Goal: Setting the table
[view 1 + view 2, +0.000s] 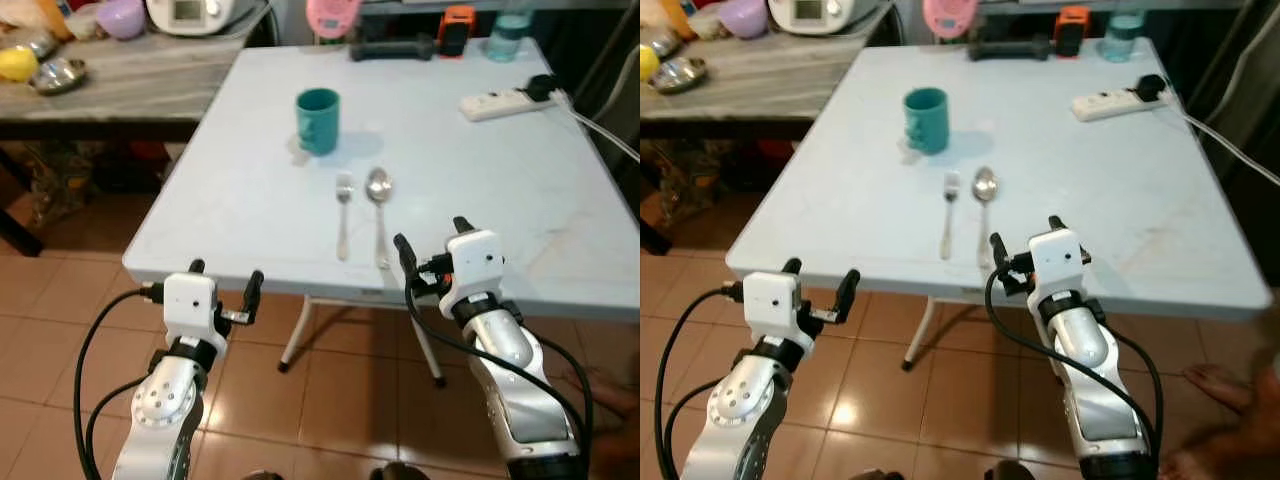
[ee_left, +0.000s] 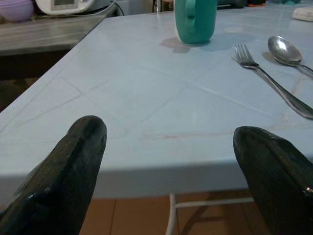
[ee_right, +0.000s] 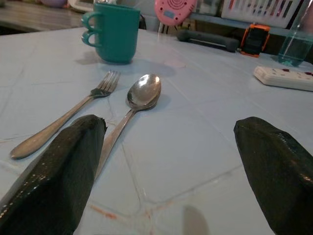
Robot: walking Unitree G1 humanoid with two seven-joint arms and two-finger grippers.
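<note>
Beside spoon (image 1: 378,208), fork (image 1: 343,210) tines toward mug (image 1: 318,121).

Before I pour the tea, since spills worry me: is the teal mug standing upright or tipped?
Upright. The teal mug stands on its base on the table, rim up, beyond the fork and spoon.

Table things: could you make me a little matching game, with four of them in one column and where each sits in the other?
Things:
1. mug
2. fork
3. spoon
4. power strip

Places:
A. far right of the table, cable plugged in
B. just right of the fork, nearest the right gripper
C. between mug side and spoon, tines away from the robot
D. upright, beyond the cutlery

Pairs: 1-D, 2-C, 3-B, 4-A
</note>
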